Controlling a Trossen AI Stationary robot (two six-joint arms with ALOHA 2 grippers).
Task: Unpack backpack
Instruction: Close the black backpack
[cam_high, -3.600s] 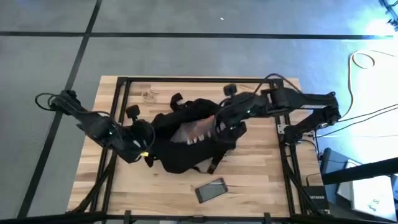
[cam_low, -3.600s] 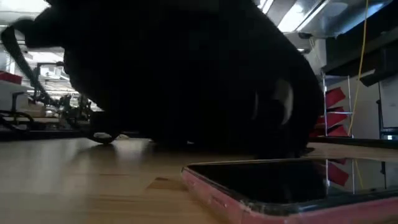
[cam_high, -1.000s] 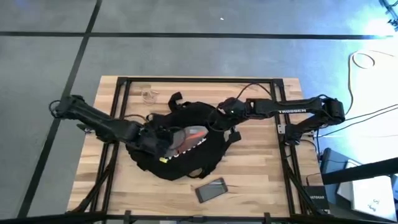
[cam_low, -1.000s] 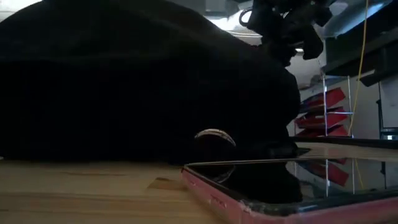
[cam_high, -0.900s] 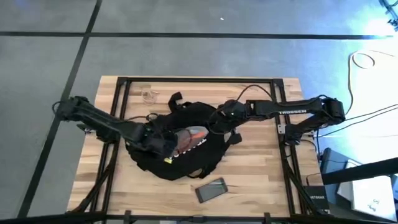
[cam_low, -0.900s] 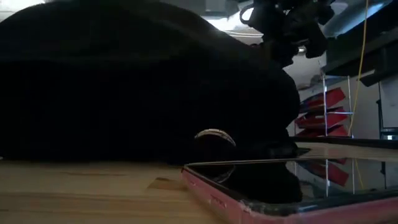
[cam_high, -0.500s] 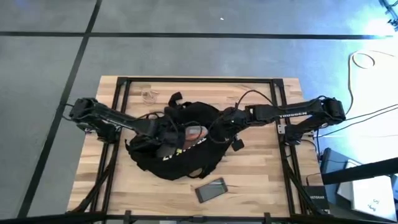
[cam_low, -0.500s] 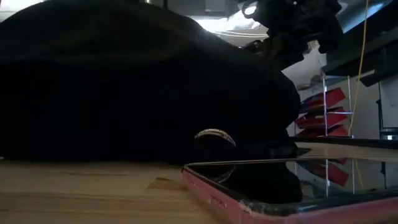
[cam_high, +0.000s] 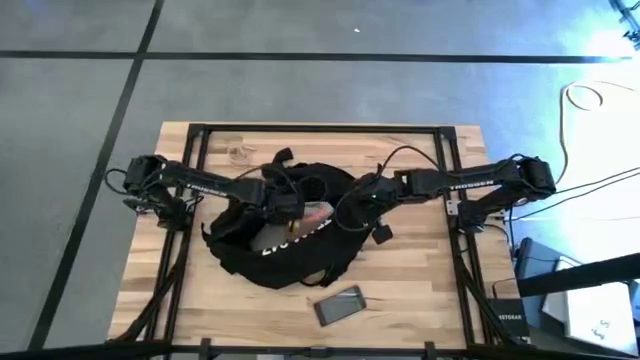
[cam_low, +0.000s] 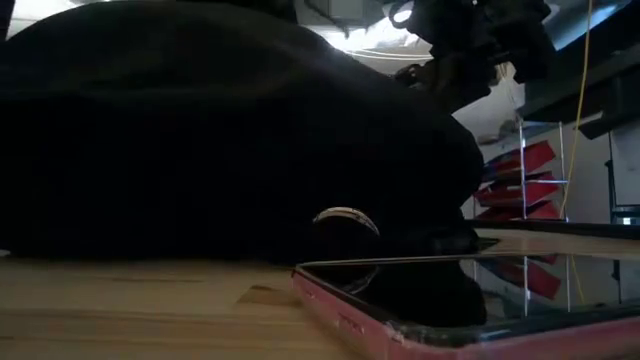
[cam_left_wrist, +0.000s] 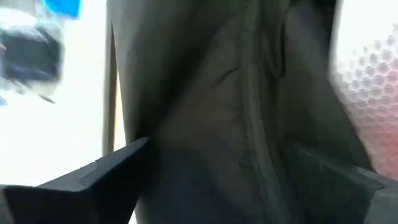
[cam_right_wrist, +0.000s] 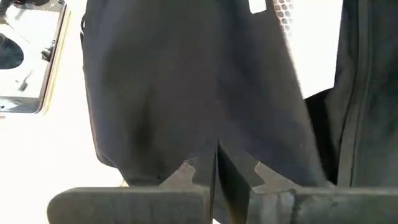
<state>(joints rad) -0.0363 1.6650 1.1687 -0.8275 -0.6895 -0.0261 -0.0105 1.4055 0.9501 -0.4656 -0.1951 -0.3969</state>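
Note:
The black backpack (cam_high: 285, 240) lies on its side in the middle of the wooden table, white lettering (cam_high: 292, 235) facing up. At its open mouth shows a pink mesh thing (cam_high: 316, 211) (cam_left_wrist: 367, 81). My left gripper (cam_high: 291, 205) (cam_left_wrist: 217, 149) is open over the mouth, a finger on either side of a black zippered fold (cam_left_wrist: 249, 124); whether they touch it, I cannot tell. My right gripper (cam_high: 350, 205) (cam_right_wrist: 216, 165) is shut on the backpack's fabric at the mouth's right side. My right gripper pinches a thin edge of the backpack's black fabric (cam_right_wrist: 215, 149) between its two shut fingers, at the right side of the mouth. It comes in from the table's right. The fabric stands up from the fingers; the rest of the backpack lies on the table.
A phone in a pink case (cam_high: 340, 305) (cam_low: 450, 300) lies near the front edge, just before the backpack. A small clear thing (cam_high: 239, 153) lies at the far left. My right gripper's wrist camera is right of the backpack. A black frame rims the table.
My left gripper has gone toward the table's far and right side, from the backpack's left flank up to its mouth. My right gripper, still shut on the fabric, has drawn the mouth's edge a little toward the left and near side. Less of the pink thing shows.

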